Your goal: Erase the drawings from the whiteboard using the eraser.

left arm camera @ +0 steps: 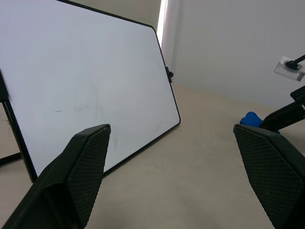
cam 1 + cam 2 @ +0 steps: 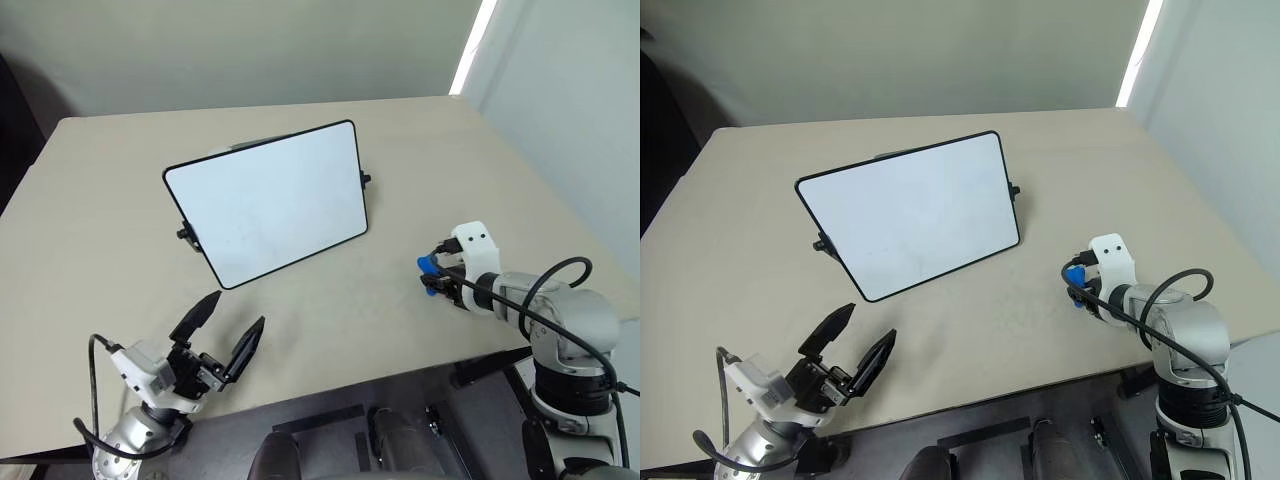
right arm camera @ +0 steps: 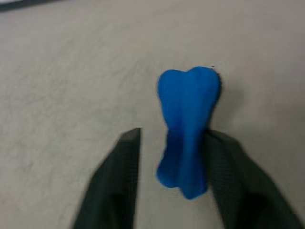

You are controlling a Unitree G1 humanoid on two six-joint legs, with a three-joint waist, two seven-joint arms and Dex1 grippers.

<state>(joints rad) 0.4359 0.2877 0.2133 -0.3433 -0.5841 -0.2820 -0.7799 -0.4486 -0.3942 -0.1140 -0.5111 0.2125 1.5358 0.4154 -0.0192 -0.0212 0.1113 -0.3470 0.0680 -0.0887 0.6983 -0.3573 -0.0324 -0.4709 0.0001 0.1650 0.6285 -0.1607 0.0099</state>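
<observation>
A rectangular white whiteboard with a thin black frame stands tilted upright at the middle of the beige table, its face looking clean apart from faint grey smudges; no red drawings can be made out on it. To the right, near the table's near edge, the right gripper hangs low over the surface with the small bright blue bone-shaped eraser between its black jaws. In the right wrist view the jaws stand parted: the eraser rests against one finger while a clear gap separates it from the other, so the grip looks released rather than clamped. The eraser's long axis runs along the fingers, its far lobe reaching past their tips and apparently on or just above the table. The left gripper hovers at the near left, jaws spread wide and holding nothing, pointed toward the board. The right arm is plainly the nearer one to the eraser; the board lies well apart, to its far left.
</observation>
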